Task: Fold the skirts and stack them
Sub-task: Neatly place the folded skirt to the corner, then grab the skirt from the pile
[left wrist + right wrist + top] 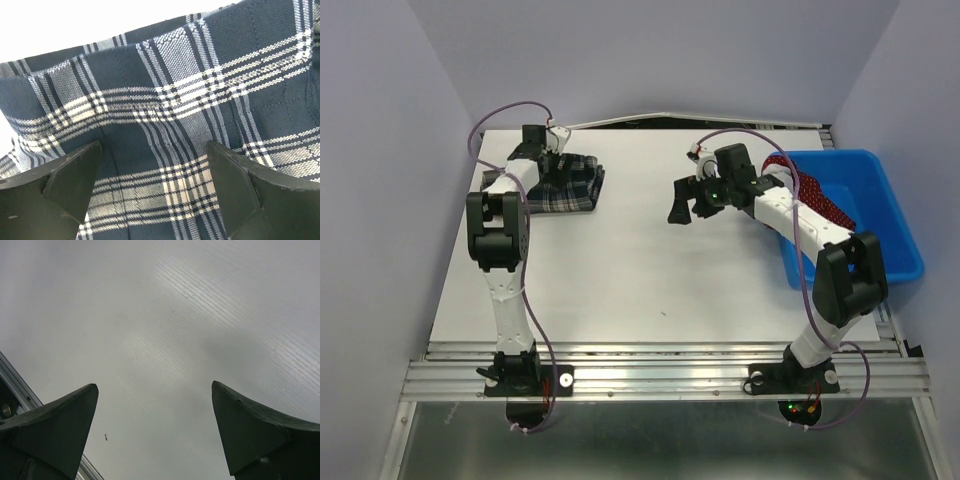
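Hovering low over the cloth, the left gripper (154, 147) had its jaws spread wide and gripped nothing. The plaid skirt (175, 75) lay directly under it and ran on ahead of it, filling nearly the whole wrist view. It was navy with white and grey bars, and its stitched pleats ran away from the jaws. Whether the jaw tips pressed on the fabric or stood just clear of it could not be told. Beyond the skirt's far edge, ahead of the gripper, a strip of white table (640, 270) showed. From above, the skirt appeared as a compact, roughly rectangular bundle, reaching out from beneath the gripper toward the other arm's side.

The right gripper (154, 386) was likewise spread wide and empty, pointed down at bare table some way below its jaws. A metal strip along the table's edge showed just outside the left-hand jaw in the wrist view. The red skirt (815, 195) sat behind this gripper, back along its forearm, draped over the wall of the blue bin (895, 240) nearest the gripper. Part of it lay inside and part hung over the rim. The arm hid some of it, so its full lie was unclear. The two skirts were well apart, with the right gripper between them, nearer the red one.
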Motion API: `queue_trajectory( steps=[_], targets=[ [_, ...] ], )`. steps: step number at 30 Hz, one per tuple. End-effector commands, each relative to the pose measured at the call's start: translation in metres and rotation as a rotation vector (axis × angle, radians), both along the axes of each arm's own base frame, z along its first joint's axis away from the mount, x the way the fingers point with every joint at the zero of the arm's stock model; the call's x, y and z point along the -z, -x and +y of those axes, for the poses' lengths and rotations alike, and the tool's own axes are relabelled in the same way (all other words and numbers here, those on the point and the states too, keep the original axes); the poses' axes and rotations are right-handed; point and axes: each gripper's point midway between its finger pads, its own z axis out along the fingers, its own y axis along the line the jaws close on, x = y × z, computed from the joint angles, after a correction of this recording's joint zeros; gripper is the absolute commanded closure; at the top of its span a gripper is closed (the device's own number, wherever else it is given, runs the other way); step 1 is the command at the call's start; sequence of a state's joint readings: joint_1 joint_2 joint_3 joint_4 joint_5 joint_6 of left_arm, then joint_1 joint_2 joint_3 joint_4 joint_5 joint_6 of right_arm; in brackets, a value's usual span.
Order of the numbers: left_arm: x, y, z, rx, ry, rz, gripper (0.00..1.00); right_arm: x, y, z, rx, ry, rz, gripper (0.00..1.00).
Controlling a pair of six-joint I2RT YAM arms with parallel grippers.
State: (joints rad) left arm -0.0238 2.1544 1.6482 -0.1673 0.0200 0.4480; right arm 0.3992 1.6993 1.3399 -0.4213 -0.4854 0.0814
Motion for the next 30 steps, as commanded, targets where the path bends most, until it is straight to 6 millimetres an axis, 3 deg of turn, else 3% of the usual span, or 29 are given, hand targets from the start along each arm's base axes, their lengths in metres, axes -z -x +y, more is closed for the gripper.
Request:
queue_trajectory(
  steps=[1,2,3,12,16,19,20,21,24,25,26,27,28,29,30],
  targets=[
    [0.005,-0.025,0.005,0.03,-0.011,0.008,0.02,-0.011,0.0,-0.004,0.001,-0.002,-0.048,0.0],
    [-0.005,-0.036,0.018,0.01,-0.008,-0.013,0.02,-0.01,0.0,-0.004,0.0,0.0,-0.047,0.0],
    [0.005,-0.039,0.026,0.008,-0.013,-0.003,0.02,-0.008,0.001,-0.004,0.0,0.001,-0.042,0.0],
    [0.001,-0.073,0.025,0.171,-0.077,-0.056,0.02,-0.003,-0.006,-0.005,0.008,0.0,-0.026,0.0],
    [-0.009,-0.082,0.02,0.242,-0.098,-0.078,0.01,-0.005,-0.008,-0.005,0.009,0.006,-0.037,0.0],
    [-0.034,-0.09,0.018,0.252,-0.098,-0.128,0.01,-0.016,-0.013,-0.007,0.016,0.015,-0.075,0.0],
    [-0.044,-0.091,0.017,0.258,-0.099,-0.146,0.01,-0.021,-0.015,-0.007,0.018,0.017,-0.089,0.0],
    [-0.067,-0.09,0.017,0.263,-0.109,-0.182,0.01,-0.027,-0.019,-0.012,0.031,0.017,-0.101,0.0],
    [-0.109,-0.085,0.013,0.28,-0.123,-0.248,0.01,-0.063,-0.038,-0.025,0.066,0.012,-0.18,0.0],
    [-0.147,-0.08,0.01,0.277,-0.131,-0.309,0.01,-0.074,-0.049,-0.04,0.104,0.018,-0.207,0.0],
    [-0.166,-0.075,0.008,0.28,-0.125,-0.335,0.01,-0.099,-0.06,-0.047,0.127,0.005,-0.262,0.0],
    [-0.209,-0.065,0.006,0.27,-0.128,-0.403,0.01,-0.107,-0.064,-0.059,0.132,0.028,-0.287,0.0],
    [-0.227,-0.059,0.001,0.271,-0.129,-0.431,0.01,-0.117,-0.07,-0.07,0.155,0.035,-0.309,0.0],
    [-0.243,-0.05,-0.002,0.266,-0.134,-0.442,0.01,-0.135,-0.081,-0.095,0.196,0.05,-0.356,0.0],
    [-0.274,-0.035,-0.002,0.256,-0.143,-0.486,0.01,-0.136,-0.082,-0.107,0.205,0.076,-0.356,0.0]
  ],
)
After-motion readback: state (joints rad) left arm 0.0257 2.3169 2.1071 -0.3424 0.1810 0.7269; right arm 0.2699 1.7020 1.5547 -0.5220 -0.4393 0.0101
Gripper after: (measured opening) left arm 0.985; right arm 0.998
